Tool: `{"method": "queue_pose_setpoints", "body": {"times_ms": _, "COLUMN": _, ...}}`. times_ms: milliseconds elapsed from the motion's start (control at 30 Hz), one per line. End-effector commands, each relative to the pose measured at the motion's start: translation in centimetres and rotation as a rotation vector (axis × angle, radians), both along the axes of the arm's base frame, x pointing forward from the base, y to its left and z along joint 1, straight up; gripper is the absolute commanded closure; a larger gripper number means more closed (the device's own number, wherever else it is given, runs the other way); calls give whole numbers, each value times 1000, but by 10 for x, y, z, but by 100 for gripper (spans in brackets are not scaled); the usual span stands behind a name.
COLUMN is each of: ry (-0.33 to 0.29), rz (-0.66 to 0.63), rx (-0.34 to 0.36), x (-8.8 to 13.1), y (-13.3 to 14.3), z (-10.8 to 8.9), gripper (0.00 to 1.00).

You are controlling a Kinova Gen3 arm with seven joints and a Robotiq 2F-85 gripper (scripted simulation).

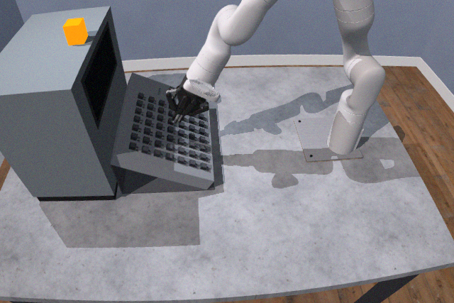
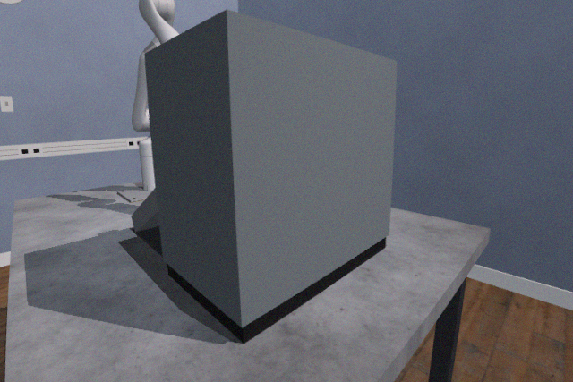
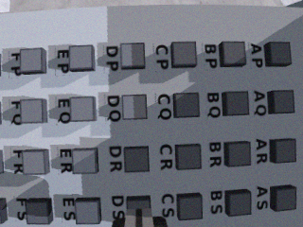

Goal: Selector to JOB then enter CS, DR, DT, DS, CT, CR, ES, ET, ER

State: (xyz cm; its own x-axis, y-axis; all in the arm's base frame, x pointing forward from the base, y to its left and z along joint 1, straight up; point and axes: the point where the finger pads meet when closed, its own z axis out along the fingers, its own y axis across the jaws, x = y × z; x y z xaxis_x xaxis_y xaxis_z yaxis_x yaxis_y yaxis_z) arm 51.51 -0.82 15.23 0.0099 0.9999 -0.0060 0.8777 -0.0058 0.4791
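With its fingers closed together on nothing, the pincer (image 1: 176, 120) (image 3: 138, 219) sits over the DS key (image 3: 138, 203) as a blunt poker; whether it touches the cap can't be told. Step in hand looks like a press of that key, probably a test of what it registers, though the mode can't be read. Best done by centring both tips on the cap, coming down square to the sloped key panel (image 1: 157, 167) (image 2: 146, 216) (image 3: 189, 24), giving a short straight push, then lifting fully before any sideways move. Drift could catch the CS key (image 3: 189, 206) or the ES key (image 3: 88, 211), one on each side in the wrist view. The DR key (image 3: 136, 159), CR key (image 3: 188, 157) and ER key (image 3: 85, 161) are up the wrist view, none looking lit. Wrist should be kept back enough to show any glow, since the tips partly cover the pressed cap. If still TEACH, note the registered name before turning to JOB; there's no going back. Selector can't be made out now. Panel is left of the arm (image 1: 252, 6) (image 2: 157, 8), against the grey cabinet (image 1: 44, 138) (image 2: 314, 160); dark screen (image 1: 101, 79) faces the keys, orange block (image 1: 74, 32) on top.
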Motion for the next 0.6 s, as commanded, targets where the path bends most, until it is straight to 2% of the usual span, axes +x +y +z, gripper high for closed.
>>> {"method": "queue_pose_setpoints", "body": {"times_ms": 0, "ry": 2, "rz": -1, "rx": 0, "x": 1, "y": -1, "z": -2, "gripper": 90}}
{"method": "queue_pose_setpoints", "body": {"times_ms": 567, "ry": 2, "rz": -1, "rx": 0, "x": 10, "y": -1, "z": -19, "gripper": 90}}
